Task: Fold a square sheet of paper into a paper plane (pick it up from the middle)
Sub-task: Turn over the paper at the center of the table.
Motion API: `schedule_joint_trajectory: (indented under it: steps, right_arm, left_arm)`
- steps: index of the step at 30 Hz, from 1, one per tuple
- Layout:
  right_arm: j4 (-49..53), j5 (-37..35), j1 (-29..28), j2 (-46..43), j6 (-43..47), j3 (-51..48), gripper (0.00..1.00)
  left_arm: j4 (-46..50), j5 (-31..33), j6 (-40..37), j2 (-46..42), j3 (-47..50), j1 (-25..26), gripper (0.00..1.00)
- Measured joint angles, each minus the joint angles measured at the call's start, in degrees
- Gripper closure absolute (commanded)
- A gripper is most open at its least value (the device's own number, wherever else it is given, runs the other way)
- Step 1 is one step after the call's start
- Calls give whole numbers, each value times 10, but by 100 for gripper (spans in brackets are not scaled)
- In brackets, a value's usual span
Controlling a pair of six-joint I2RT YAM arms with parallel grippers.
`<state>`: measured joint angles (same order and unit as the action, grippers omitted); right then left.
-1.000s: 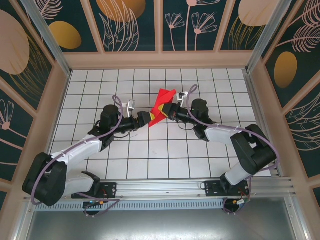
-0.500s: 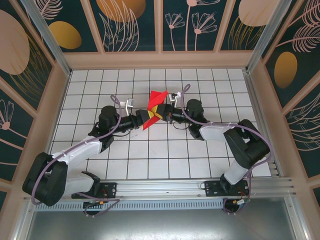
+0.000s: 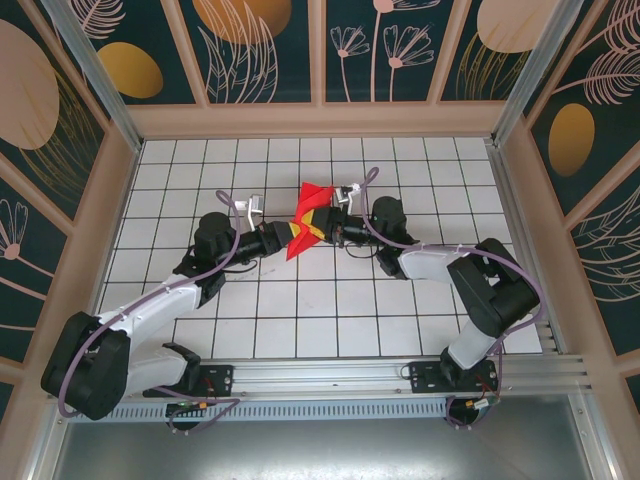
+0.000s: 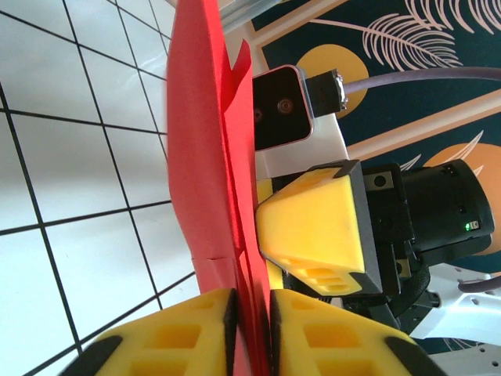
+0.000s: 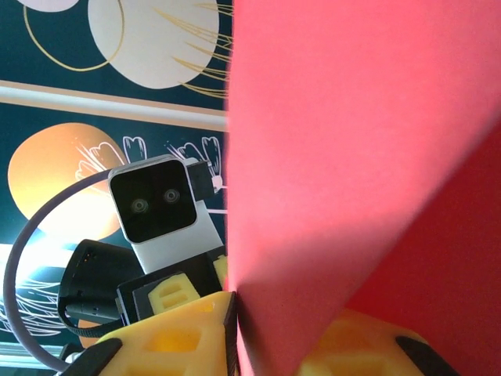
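Paper plane (image 3: 316, 197): bright red, part-folded, layered w/ sharp creases.

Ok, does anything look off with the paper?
Nothing stands out. The folded red paper is held on edge, the left gripper clamped on it and the right gripper at its other side; no tears visible.

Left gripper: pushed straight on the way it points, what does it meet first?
The folded bright red paper sheet that the left gripper grips; just beyond, likely the right gripper, depth unclear.
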<state>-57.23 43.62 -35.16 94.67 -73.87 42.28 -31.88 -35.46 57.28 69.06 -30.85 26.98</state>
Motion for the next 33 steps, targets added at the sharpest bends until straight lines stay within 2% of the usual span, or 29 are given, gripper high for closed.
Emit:
schedule_joint_trajectory:
  steps: [3,5,10,14,18,22,24,27,31,33]
  right_arm:
    - [22,0,0,0,9,5,70]
    - [51,-2,2,-7,23,5,65]
    - [206,-47,11,-59,102,9,51]
    - [351,-126,21,-120,173,23,42]
    - [460,-212,23,-156,221,37,39]
    - [532,-279,24,-166,241,40,39]
    - [562,-306,24,-166,244,40,39]
    - [587,-334,24,-166,245,40,39]
    - [604,-358,24,-166,244,40,39]
    - [608,-367,25,-166,243,40,40]
  left_arm:
    - [17,3,-11,0,-1,0,91]
    - [43,11,-26,0,-6,0,91]
    - [157,66,-87,-2,-50,0,93]
    - [285,158,-158,-2,-110,0,94]
    - [401,282,-215,9,-166,0,94]
    - [487,414,-243,38,-204,8,95]
    - [527,483,-250,60,-221,19,99]
    - [573,572,-251,104,-245,43,100]
    - [596,636,-251,171,-271,74,99]
    - [594,638,-251,202,-273,85,89]
